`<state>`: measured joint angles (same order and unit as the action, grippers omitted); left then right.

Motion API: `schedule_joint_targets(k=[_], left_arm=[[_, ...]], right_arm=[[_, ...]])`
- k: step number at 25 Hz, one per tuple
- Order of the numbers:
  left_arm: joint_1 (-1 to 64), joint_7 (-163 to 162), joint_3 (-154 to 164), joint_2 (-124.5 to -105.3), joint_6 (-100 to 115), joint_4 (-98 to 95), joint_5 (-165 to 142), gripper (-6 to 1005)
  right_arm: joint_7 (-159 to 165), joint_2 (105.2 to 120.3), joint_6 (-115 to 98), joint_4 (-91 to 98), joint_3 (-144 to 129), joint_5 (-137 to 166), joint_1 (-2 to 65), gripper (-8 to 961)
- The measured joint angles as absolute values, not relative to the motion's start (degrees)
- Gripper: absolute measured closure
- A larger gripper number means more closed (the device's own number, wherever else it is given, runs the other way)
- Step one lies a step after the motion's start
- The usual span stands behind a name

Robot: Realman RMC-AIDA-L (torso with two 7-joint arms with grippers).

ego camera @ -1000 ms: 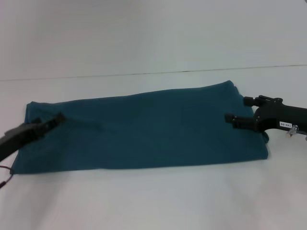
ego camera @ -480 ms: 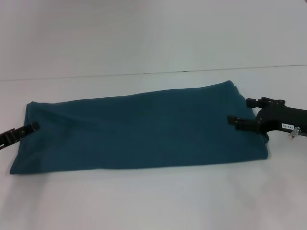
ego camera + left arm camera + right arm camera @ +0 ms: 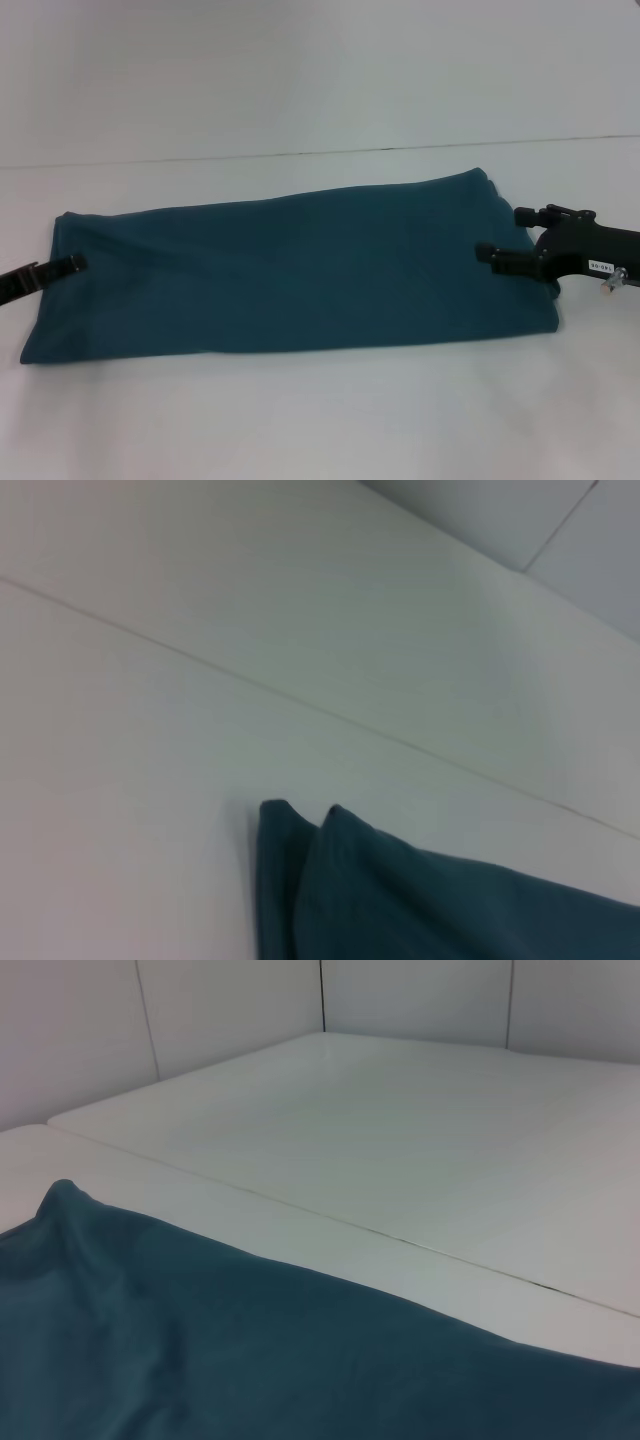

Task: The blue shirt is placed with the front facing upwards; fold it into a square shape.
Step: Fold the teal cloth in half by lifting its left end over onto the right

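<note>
The blue shirt (image 3: pixel 300 270) lies on the white table as a long, flat teal strip running left to right; no lettering or collar shows. My left gripper (image 3: pixel 72 264) is low at the strip's left end, its tip just at the cloth's edge. My right gripper (image 3: pixel 503 232) is open over the strip's right end, with nothing between its fingers. The left wrist view shows a folded corner of the shirt (image 3: pixel 400 900) in two layers. The right wrist view shows the shirt's cloth (image 3: pixel 250 1350) close up, with one raised corner.
The white table (image 3: pixel 320 410) spreads in front of and behind the shirt. A thin seam (image 3: pixel 300 153) crosses the table just behind the shirt. White wall panels (image 3: pixel 230 1000) stand beyond the table's far edge.
My left gripper has drawn back to the left, from on top of the shirt to its left edge. The right gripper has shifted slightly right. The shirt lies as before.
</note>
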<state>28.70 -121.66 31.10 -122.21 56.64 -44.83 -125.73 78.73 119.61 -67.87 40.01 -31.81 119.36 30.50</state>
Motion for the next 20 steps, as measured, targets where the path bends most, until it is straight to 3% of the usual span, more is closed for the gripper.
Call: schedule_joint_targets(k=[20], left_arm=[[30.0,-124.9,32.3,-122.11,53.0,-44.1,-130.5,116]], right_arm=[[78.0,119.61,-67.8,39.3,-31.8,119.3,30.5,53]])
